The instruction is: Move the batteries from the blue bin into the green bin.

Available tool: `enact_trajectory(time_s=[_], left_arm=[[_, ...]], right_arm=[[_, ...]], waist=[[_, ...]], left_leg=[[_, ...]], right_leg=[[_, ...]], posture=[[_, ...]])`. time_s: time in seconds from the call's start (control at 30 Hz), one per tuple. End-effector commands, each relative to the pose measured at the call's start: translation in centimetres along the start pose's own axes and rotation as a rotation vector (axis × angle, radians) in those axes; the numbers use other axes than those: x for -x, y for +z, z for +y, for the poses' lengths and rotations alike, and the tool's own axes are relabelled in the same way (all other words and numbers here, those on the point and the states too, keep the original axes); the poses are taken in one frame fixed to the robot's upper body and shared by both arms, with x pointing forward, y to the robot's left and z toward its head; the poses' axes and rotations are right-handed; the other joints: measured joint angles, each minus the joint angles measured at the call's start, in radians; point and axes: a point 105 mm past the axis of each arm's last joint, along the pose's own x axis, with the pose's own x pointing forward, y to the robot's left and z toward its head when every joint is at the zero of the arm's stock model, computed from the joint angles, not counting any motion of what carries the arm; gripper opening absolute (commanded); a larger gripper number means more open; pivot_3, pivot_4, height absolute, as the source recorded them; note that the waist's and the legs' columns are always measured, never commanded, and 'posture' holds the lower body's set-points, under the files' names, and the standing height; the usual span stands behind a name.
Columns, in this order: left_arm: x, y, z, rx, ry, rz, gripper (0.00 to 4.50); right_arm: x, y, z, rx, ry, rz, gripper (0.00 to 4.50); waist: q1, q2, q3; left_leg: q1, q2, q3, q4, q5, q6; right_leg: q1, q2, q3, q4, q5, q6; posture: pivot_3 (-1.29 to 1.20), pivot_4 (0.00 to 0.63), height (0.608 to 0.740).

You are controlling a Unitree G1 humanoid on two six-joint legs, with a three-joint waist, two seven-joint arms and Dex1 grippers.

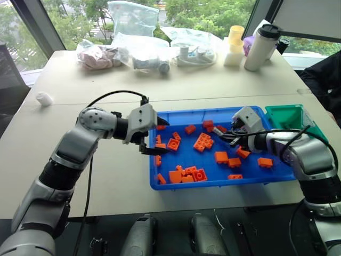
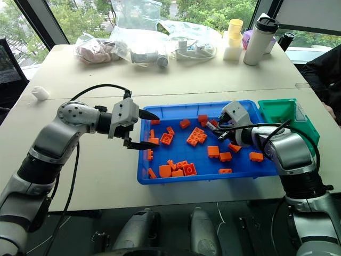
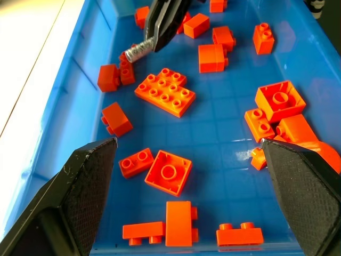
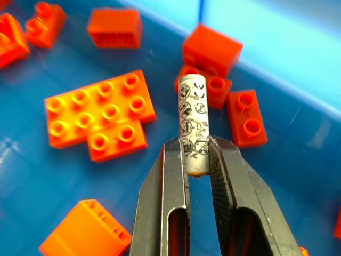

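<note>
Right now your right gripper (image 4: 198, 160) is pinching one slim silver-grey battery (image 4: 193, 120) by its end, with the printed cylinder sticking out past the black fingertips. You are holding it over the large shallow bright-blue plastic bin (image 1: 166, 184), above the scattered orange toy bricks (image 1: 203, 142) near the far right part of that tray. The small deep green plastic bin (image 1: 285, 115) is sitting just beside the blue bin's far right corner, on the pale table (image 1: 69, 101). Your left gripper (image 1: 155, 136) is hanging over the left end of the blue bin with its two black fingers (image 3: 69, 202) spread wide and gripping nothing; bricks are lying on the tray floor between them.
</note>
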Motion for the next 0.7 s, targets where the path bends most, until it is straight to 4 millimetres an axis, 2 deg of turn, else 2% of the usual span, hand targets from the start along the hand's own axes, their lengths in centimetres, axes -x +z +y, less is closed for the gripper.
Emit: enact_trajectory(time_s=[0.03,0.13,0.2,0.23,0.37,0.53,0.6,0.67,0.7], left_arm=[[0.6,2.5,0.7,-0.022,0.042,-0.109,4.50],[0.1,4.5,1.5,-0.014,0.067,-0.214,4.50],[-0.6,5.2,2.1,-0.018,0.080,-0.254,4.50],[-1.0,5.5,2.3,-0.012,0.082,-0.268,4.50],[-1.9,6.2,2.5,0.034,0.055,-0.328,4.50],[-2.3,6.2,2.9,0.035,0.066,-0.337,4.50],[-2.2,6.0,3.1,0.034,0.081,-0.328,4.50],[-2.0,5.9,3.1,0.038,0.089,-0.326,4.50],[-1.9,5.9,3.1,0.041,0.091,-0.325,4.50]], right_arm=[[4.5,4.1,-2.4,0.013,-0.115,-0.177,0.02],[9.2,4.7,-6.9,-0.023,-0.362,-0.224,0.02],[11.5,3.7,-9.3,-0.051,-0.511,-0.206,0.02],[12.1,3.0,-10.1,-0.060,-0.557,-0.179,0.02],[13.3,-0.2,-11.7,-0.101,-0.676,-0.069,0.02],[13.0,-1.9,-12.1,-0.162,-0.674,-0.062,0.02],[12.8,-2.4,-12.2,-0.173,-0.671,-0.057,1.14],[12.8,-2.8,-12.5,-0.182,-0.683,-0.051,2.03],[12.8,-2.8,-12.6,-0.184,-0.682,-0.055,2.65]], waist=[[0.003,0.000,0.000],[0.010,0.000,0.000],[0.019,0.000,0.000],[0.021,0.000,0.000],[0.017,0.000,-0.001],[-0.003,0.001,-0.001],[-0.004,0.001,-0.001],[-0.003,0.001,-0.001],[-0.002,0.001,-0.001]], left_leg=[[0.000,0.000,0.000,0.000,0.000,0.000],[0.000,0.000,0.000,0.000,0.000,0.000],[0.000,-0.001,0.000,0.000,0.000,0.000],[0.000,-0.001,0.000,0.000,0.000,0.000],[0.000,0.000,0.001,0.000,0.000,0.000],[0.002,0.000,0.003,-0.001,0.000,0.000],[0.002,0.000,0.003,-0.001,0.000,0.000],[0.002,0.000,0.003,-0.001,0.000,0.000],[0.002,0.000,0.003,-0.001,0.000,0.000]], right_leg=[[0.000,0.000,0.000,0.000,0.000,0.000],[0.000,-0.001,0.000,0.000,0.000,0.000],[0.000,-0.001,0.000,0.000,0.000,0.000],[0.000,-0.001,0.000,0.000,0.000,0.000],[0.001,0.000,0.000,0.000,0.000,0.000],[0.000,0.000,0.002,0.001,0.000,0.000],[0.000,0.001,0.003,0.001,0.000,0.000],[0.000,0.001,0.003,0.001,0.000,0.000],[0.000,0.001,0.003,0.001,0.000,0.000]], posture=[[0.00,0.150,0.740],[0.00,0.150,0.740],[0.00,0.150,0.740],[0.00,0.150,0.740],[0.00,0.150,0.740],[0.00,0.150,0.740],[0.00,0.150,0.740],[0.00,0.150,0.740],[0.00,0.150,0.740]])
